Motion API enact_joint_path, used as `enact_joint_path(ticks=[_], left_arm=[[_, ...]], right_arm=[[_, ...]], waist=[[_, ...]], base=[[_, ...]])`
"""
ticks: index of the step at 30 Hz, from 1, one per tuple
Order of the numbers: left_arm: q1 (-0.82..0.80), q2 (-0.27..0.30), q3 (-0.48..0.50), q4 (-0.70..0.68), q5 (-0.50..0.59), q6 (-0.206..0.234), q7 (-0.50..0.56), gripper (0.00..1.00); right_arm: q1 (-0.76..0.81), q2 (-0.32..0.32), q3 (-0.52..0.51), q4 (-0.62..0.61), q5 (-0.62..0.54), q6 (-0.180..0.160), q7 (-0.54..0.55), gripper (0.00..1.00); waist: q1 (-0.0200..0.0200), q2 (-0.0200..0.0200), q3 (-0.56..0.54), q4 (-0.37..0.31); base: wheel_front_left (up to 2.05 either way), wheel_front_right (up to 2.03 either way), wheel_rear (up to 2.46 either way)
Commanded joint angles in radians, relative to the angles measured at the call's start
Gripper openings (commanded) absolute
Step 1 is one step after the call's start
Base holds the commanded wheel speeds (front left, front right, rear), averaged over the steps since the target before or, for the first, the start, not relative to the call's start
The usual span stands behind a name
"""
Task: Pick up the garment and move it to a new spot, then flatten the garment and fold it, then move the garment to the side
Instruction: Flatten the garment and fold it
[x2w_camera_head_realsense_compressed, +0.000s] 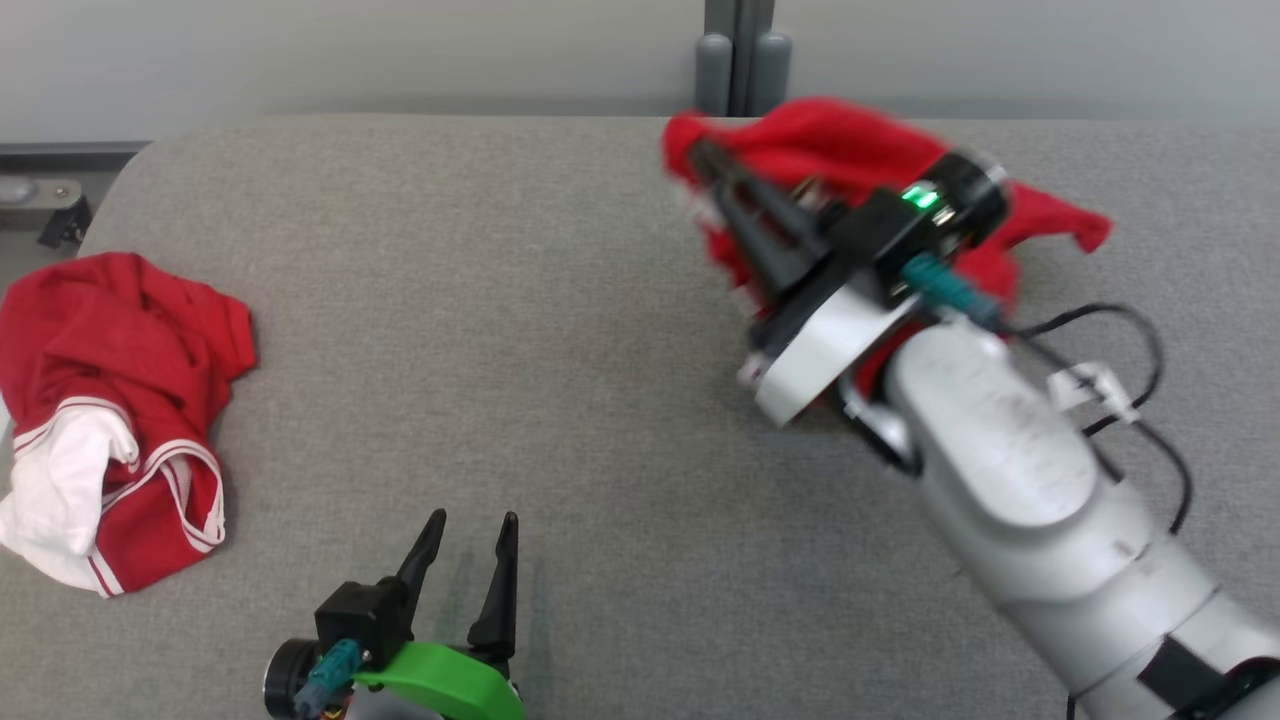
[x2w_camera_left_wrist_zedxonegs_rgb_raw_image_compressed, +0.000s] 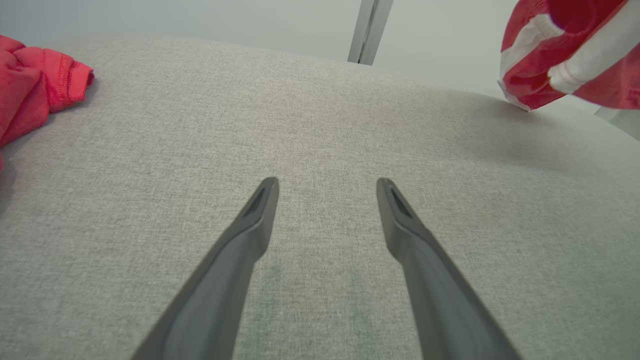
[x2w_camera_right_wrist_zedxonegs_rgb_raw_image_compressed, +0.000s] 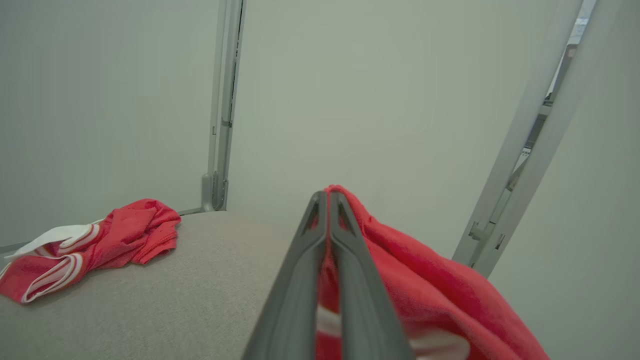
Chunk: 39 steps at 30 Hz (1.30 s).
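No text, label, brand, number or sign can be read in any of the three views. The red garment (x2w_camera_head_realsense_compressed: 850, 135) in the upper right of the head view has plain white bands, seen in the wrist views, and no lettering can be made out on them. The red-and-white garment (x2w_camera_head_realsense_compressed: 110, 400) at the left edge of the head view has only thin white trim lines and a white patch. A small green light (x2w_camera_head_realsense_compressed: 921, 197) on the arm's wrist, in the upper right of the head view, is a blurred glow without legible characters.
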Motion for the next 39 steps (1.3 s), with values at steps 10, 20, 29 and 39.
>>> enact_joint_path(ticks=[10, 20, 29, 39], left_arm=[[-0.032, 0.003, -0.028, 0.007, -0.019, -0.003, -0.001, 1.00], [0.008, 0.003, 0.018, -0.002, 0.003, -0.003, -0.001, 1.00], [-0.006, 0.003, 0.008, -0.022, 0.008, -0.003, -0.001, 1.00], [-0.005, 0.003, 0.019, -0.033, 0.005, -0.003, -0.001, 1.00]], right_arm=[[0.155, 0.080, 0.245, 0.165, 0.139, -0.001, -0.002, 1.00], [0.329, 0.016, 0.082, 0.083, 0.092, -0.001, -0.002, 1.00], [0.522, -0.036, 0.028, 0.082, 0.084, -0.001, -0.002, 1.00], [0.643, -0.037, 0.034, -0.057, 0.072, -0.001, -0.002, 1.00]], waist=[[0.0000, 0.0000, 0.025, 0.090], [0.0000, 0.0000, -0.008, 0.045], [0.0000, 0.0000, -0.002, 0.046], [0.0000, 0.0000, 0.020, 0.064]], base=[[0.00, 0.00, 0.00], [0.00, 0.00, 0.00], [0.00, 0.00, 0.00], [0.00, 0.00, 0.00]])
